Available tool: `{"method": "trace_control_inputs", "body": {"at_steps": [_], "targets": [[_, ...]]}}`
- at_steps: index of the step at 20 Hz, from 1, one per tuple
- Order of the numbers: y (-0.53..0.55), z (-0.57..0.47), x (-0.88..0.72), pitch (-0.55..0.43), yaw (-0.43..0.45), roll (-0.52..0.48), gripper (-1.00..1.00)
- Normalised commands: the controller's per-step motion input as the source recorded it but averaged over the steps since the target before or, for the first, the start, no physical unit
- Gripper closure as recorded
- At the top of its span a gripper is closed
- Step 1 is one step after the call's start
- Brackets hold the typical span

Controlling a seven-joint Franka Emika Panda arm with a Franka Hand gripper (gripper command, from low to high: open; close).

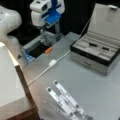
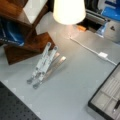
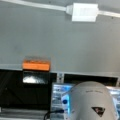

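**Gripper held above the desk's far edge, by the orange block**

The white and blue gripper [image 1: 51, 30] is seen raised over the far edge of the grey desk [image 1: 82, 85], nothing visibly held between its jaws; whether they are parted cannot be told. Nearest to it, a small orange rectangular block [image 1: 48, 50] lies right at that edge, beside a dark recess.

A white cable with a white rectangular adapter [image 1: 52, 62] is laid slantwise across the desk just in front of the block. An open grey jewellery box with divided trays [image 1: 96, 51] sits toward the right edge, and a folded silver metal stand [image 1: 66, 101] near the front edge.

In a front view a white lampshade [image 2: 68, 10] and a wooden shelf unit [image 2: 23, 30] are shown. In the wrist view the block [image 3: 36, 65] and adapter [image 3: 84, 12] are shown close, with the jaws out of view.
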Motion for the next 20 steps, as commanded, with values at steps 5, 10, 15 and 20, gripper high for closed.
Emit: {"method": "trace_control_inputs", "body": {"at_steps": [5,10,15,20], "targets": [[-0.12,-0.32,-0.37,-0.15,0.045,0.176,1.0],[-0.06,-0.3,-0.31,-0.192,0.021,0.169,1.0],[0.01,-0.21,-0.25,-0.234,0.042,0.188,1.0],[0.0,-0.28,-0.26,-0.246,0.047,0.178,1.0]]}}
